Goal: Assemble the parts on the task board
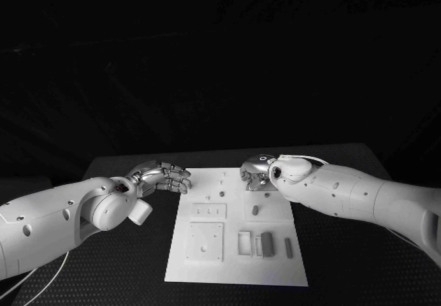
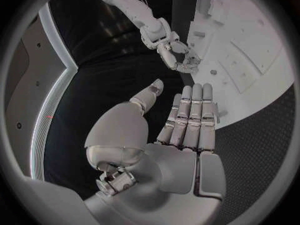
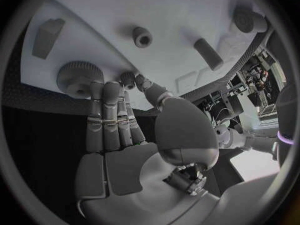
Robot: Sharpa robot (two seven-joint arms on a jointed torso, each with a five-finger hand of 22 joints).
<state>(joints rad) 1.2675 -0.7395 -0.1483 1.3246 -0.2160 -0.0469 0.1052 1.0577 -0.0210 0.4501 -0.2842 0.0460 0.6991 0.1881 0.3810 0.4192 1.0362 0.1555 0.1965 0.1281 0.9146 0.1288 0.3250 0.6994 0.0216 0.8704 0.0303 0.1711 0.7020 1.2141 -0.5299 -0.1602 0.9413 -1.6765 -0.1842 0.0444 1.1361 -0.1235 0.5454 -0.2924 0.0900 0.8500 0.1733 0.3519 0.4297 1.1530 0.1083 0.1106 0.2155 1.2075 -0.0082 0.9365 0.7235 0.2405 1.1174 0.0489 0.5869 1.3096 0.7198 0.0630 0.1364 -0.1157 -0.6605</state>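
The white task board (image 1: 234, 268) lies in the middle of the black table. My right hand (image 1: 257, 173) hovers low over its far right corner. In the right wrist view its fingertips (image 3: 103, 87) lie against a round knurled gear (image 3: 75, 77), and thumb and a finger seem to pinch a small dark round part (image 3: 128, 78). My left hand (image 1: 164, 177) floats beside the board's far left corner, fingers straight and together (image 2: 190, 115), thumb apart, holding nothing. The left wrist view also shows the right hand (image 2: 178, 55) curled over the board.
Small pegs stand on the board (image 1: 220, 193) (image 1: 255, 209). Two long grey pieces (image 1: 266, 243) (image 1: 289, 247) lie near its near right side, beside a square recessed plate (image 1: 206, 241). A short cylinder (image 3: 142, 36), a peg (image 3: 208, 54) and a block (image 3: 49, 35) lie ahead of the right hand.
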